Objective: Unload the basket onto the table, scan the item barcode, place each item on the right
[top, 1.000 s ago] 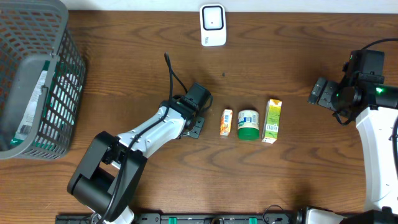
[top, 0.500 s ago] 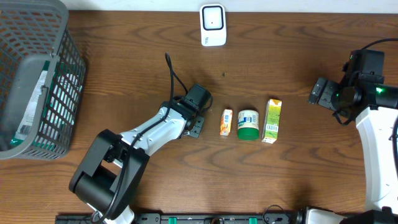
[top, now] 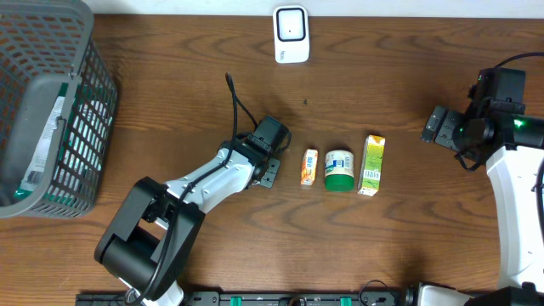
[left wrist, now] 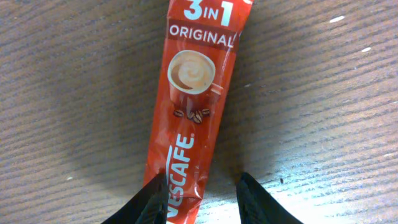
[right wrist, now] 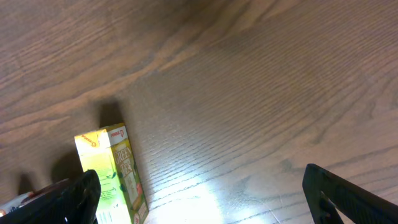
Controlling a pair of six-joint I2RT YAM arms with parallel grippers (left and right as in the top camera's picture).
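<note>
- L gripper [left wrist: 202, 188]: low over the wood table [left wrist: 323, 93], jaws narrow, part-open. A gap shows between them.
- Nescafe 3-in-1 sachet [left wrist: 193, 106]: red, lies flat on the table, print side up. "3 IN 1 ORIGINAL" end points away from the L wrist cam, logo end sits by the fingers.
- L finger [left wrist: 152, 202] overlaps the sachet's near-end edge. The other finger [left wrist: 255, 202] is apart from it, w/ bare wood between. Jaws not clamped on the sachet.
- Overhead: L gripper [top: 269, 170] sits mid-table, left of the item row. The sachet is hidden under it there.
- Item row, L to R in overhead: small orange pack [top: 310, 167], green-lid tub [top: 338, 170], green tea carton [top: 371, 165]. They sit close together, each near the next.
- White scanner unit [top: 291, 34]: at the far table edge, well apart from the L gripper and the item row.
- R gripper [right wrist: 205, 196]: jaws wide, nothing between them. It hangs above bare wood, w/ the carton [right wrist: 115, 168] off to one side.
- Overhead: R gripper [top: 436, 126] is at the right side, well apart from the row.
- Plastic basket [top: 81, 127]: far left of the table, some packs inside, can't ID them.
</note>
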